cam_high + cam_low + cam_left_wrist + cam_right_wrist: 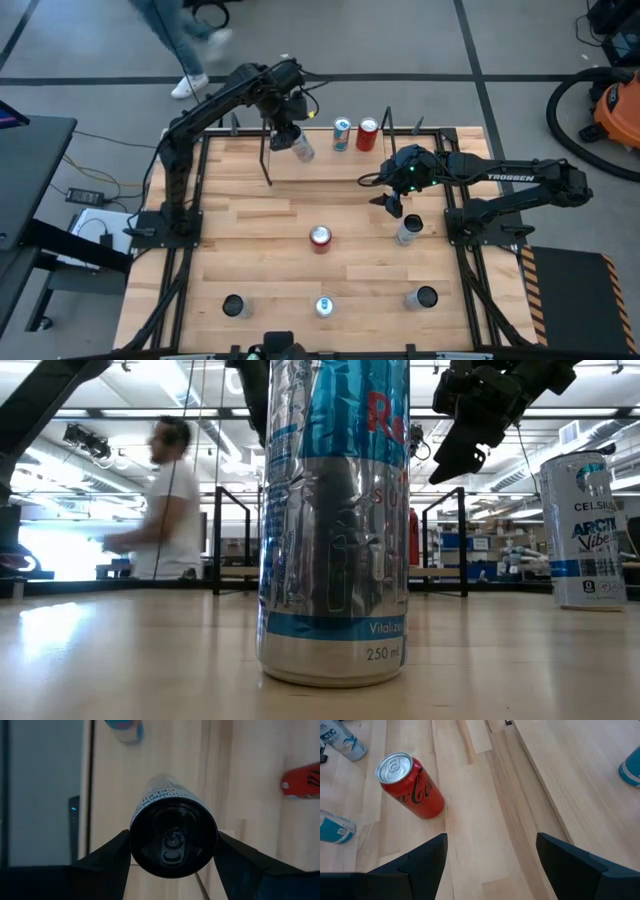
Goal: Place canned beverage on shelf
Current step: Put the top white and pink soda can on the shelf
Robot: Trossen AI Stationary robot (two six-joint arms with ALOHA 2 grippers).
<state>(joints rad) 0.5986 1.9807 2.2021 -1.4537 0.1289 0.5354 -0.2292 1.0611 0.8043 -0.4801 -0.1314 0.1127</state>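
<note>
Left jaws: the left gripper is clamped on a slim can — one finger on each flank, just under its dark top, as the left wrist view shows.
Right jaws: the right gripper stands wide apart with nothing between its fingers, hovering over the desk near a pale can.
Held can, place: over the left part of the shelf, left of the blue-topped can and the red can standing there.
Held can, axis: long axis runs away from the wrist camera, top toward the lens and base toward the board; in the high view it looks somewhat tilted, not plumb.
Step in hand: lowering the can onto the board, by my reading.
Doing it well: bring the axis upright first, then descend slowly until the base sits flat — release only then. Keep clear of the black wire frame just beside it and well apart from the two placed cans.
Elsewhere: a red cola can stands mid-desk; a tall silver-blue can fills the low view.
</note>
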